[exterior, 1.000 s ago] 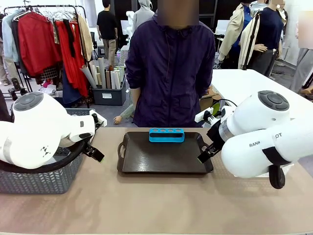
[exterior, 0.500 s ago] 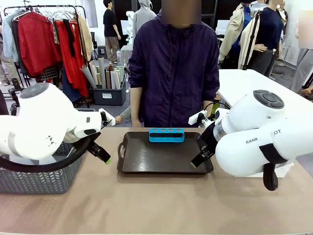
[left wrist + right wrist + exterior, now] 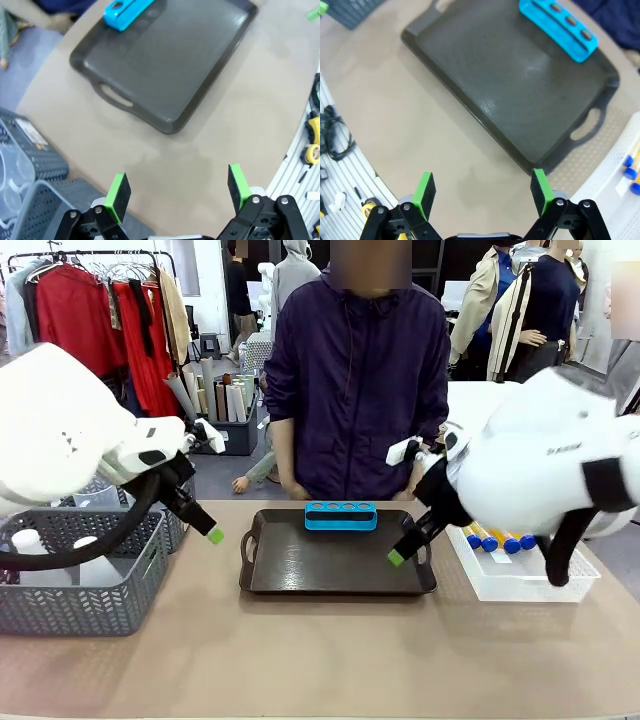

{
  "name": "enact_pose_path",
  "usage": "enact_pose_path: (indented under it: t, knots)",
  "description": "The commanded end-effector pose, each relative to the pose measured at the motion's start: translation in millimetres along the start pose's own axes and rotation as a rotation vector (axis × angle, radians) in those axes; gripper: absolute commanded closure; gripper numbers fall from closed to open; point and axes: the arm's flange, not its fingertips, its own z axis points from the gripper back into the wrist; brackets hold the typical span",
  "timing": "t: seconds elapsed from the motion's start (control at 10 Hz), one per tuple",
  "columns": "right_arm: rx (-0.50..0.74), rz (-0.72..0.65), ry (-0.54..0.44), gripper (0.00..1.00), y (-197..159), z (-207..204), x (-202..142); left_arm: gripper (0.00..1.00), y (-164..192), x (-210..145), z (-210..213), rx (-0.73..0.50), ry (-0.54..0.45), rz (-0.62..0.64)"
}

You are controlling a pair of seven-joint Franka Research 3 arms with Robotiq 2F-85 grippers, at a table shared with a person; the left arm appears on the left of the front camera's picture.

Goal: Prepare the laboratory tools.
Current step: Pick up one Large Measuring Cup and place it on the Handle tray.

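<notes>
Two claws, the left gripper (image 3: 177, 187) and the right gripper (image 3: 482, 187), are hanging with jaws spread, holding nothing, near the dark rectangular plastic tray (image 3: 170, 65) — from the front, small amber blue-capped test tubes (image 3: 490, 540) are lying in the white plastic lattice basket (image 3: 520, 585).

No readable text; grey basket label (image 3: 30, 133) blurred.

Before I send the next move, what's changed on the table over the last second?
Both arms lifted. The left gripper rose beside the grey basket; the right gripper also rose while its arm swung up, uncovering the white basket and blue-capped test tubes. Both stay open and empty. The tray and blue rack have not moved.
</notes>
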Motion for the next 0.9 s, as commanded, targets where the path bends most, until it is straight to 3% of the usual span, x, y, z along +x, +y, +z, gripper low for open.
enact_pose_path:
  t: [0.0,0.3,0.7,0.8]
  knots:
    - [0.043,0.042,-0.053,0.0,-10.9,31.1,4.5,0.0,16.1,4.5,10.9,-0.083,-0.046,-0.06]
    - [0.04,0.06,-0.122,0.0,-29.2,75.9,5.5,0.0,26.4,17.1,28.2,-0.054,-0.102,-0.087]
    - [-0.036,0.058,-0.192,0.0,-38.6,93.5,1.5,0.0,22.5,24.3,35.7,-0.041,-0.148,-0.129]
    - [-0.017,0.034,-0.152,0.0,-36.4,98.0,4.1,0.0,24.1,21.1,37.9,-0.031,-0.097,-0.089]
